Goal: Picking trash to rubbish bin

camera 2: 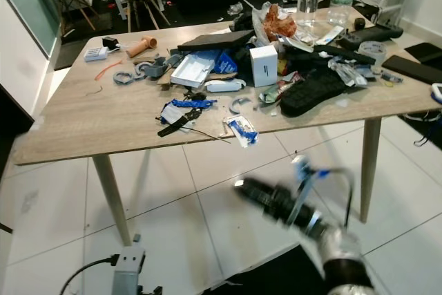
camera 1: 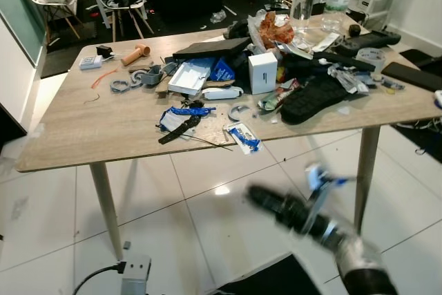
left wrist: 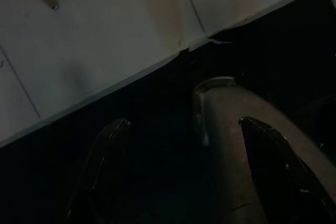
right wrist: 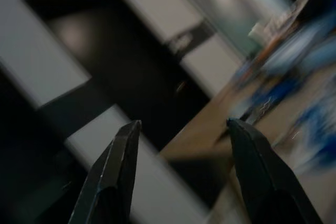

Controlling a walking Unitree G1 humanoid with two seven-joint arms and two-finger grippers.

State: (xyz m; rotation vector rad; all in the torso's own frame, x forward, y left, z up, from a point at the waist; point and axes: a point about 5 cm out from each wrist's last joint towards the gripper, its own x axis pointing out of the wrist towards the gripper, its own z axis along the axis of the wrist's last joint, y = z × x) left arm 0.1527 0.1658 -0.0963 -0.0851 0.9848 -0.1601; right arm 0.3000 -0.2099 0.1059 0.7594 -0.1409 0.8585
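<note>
1. Light wood-grain table (camera 1: 83, 136) on pale legs, across the middle of the frame.
2. White glossy floor tiles (camera 1: 55, 219) with thin dark grout lines, lower left.
3. White box (camera 1: 262, 72) at centre top.
4. Blue-and-white wrapper (camera 1: 244, 137) near the table's front edge.
5. Black shoe sole (camera 1: 312, 99), right of centre.
6. Orange cylinder (camera 1: 135, 53), upper left.
7. Black fingers on the right gripper (camera 1: 266, 198), bottom centre, blurred.

Our right arm reaches up toward ten o'clock, blurred, its right claw (camera 1: 259, 197) with fingers (right wrist: 113, 171) spread apart. Our left claw (left wrist: 178, 177) hangs in shade, fingers parted.
</note>
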